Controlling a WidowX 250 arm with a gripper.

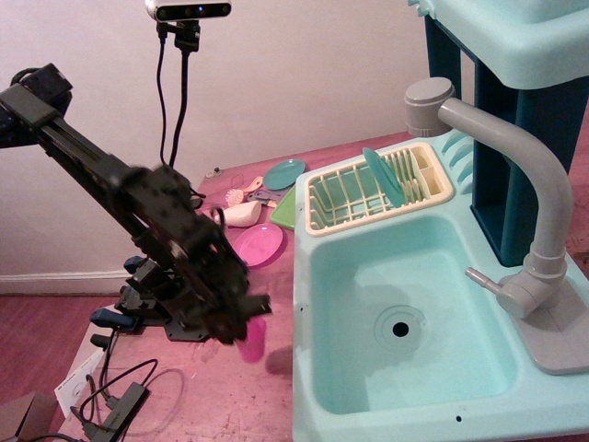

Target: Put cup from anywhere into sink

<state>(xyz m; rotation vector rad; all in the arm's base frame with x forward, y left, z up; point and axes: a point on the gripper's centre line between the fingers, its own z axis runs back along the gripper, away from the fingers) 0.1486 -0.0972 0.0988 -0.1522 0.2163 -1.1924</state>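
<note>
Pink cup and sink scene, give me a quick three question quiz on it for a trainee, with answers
1. True or false: the pink cup already lies inside the teal sink.
2. On which side of the sink, in the picture, is the gripper? A) left B) right C) directly above the drain
3. Fill in: a teal plate stands on edge in the cream ____.

Key
1. False. The cup is at the gripper, outside the basin.
2. A.
3. Dish rack.
</note>
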